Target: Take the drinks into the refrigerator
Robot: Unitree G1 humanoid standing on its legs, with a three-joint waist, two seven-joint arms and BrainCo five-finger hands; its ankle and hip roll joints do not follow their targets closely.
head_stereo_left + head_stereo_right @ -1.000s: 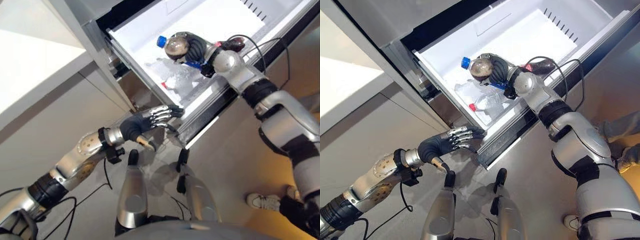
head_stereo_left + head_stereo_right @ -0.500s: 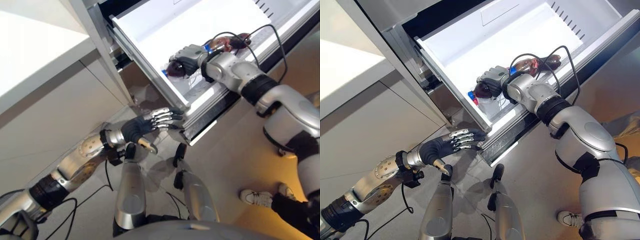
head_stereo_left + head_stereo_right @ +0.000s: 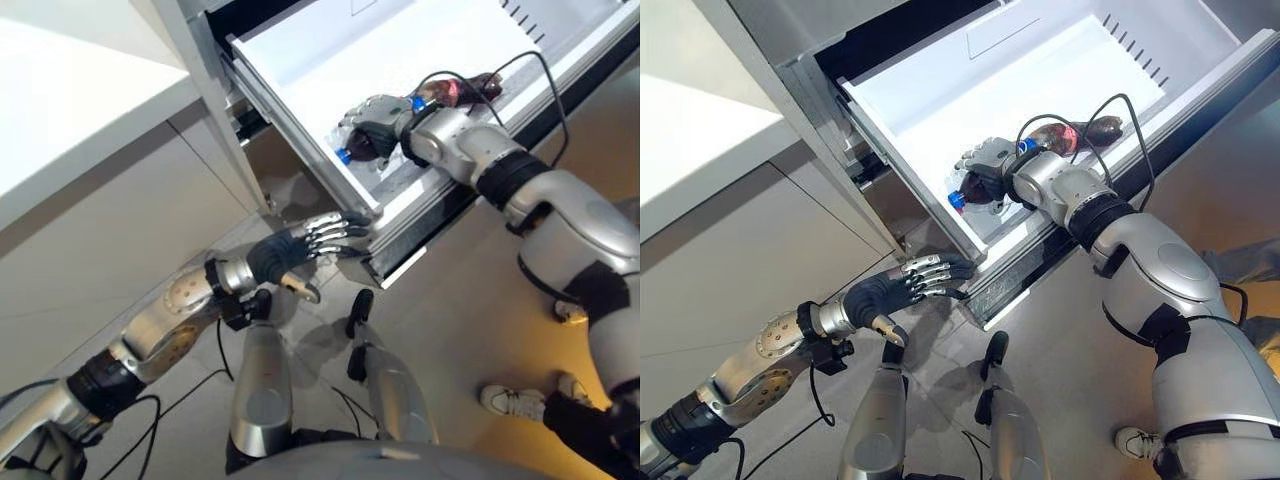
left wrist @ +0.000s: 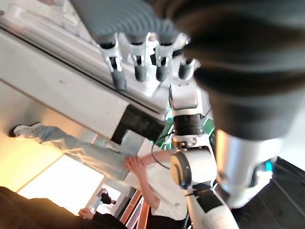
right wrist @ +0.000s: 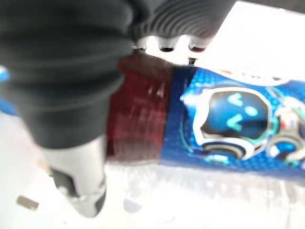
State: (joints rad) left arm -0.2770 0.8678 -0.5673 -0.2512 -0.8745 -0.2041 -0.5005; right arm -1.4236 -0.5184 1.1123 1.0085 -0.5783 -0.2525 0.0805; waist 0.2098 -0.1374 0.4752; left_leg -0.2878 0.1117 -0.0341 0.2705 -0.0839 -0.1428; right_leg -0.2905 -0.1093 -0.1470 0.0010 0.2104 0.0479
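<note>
Now right hand [image 3: 985, 160] has lowered the bottle [image 3: 980, 186] into the drawer [image 3: 940, 90].

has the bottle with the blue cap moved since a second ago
Yes. The right hand has lowered the blue-capped bottle from above the drawer down inside, near its front corner.

We see bright light glaring off the white drawer [image 3: 940, 90] in the upper centre, warm yellow light on the floor [image 3: 520, 360] at lower right, and a motion-blurred bottle [image 5: 214, 124] close up.
</note>
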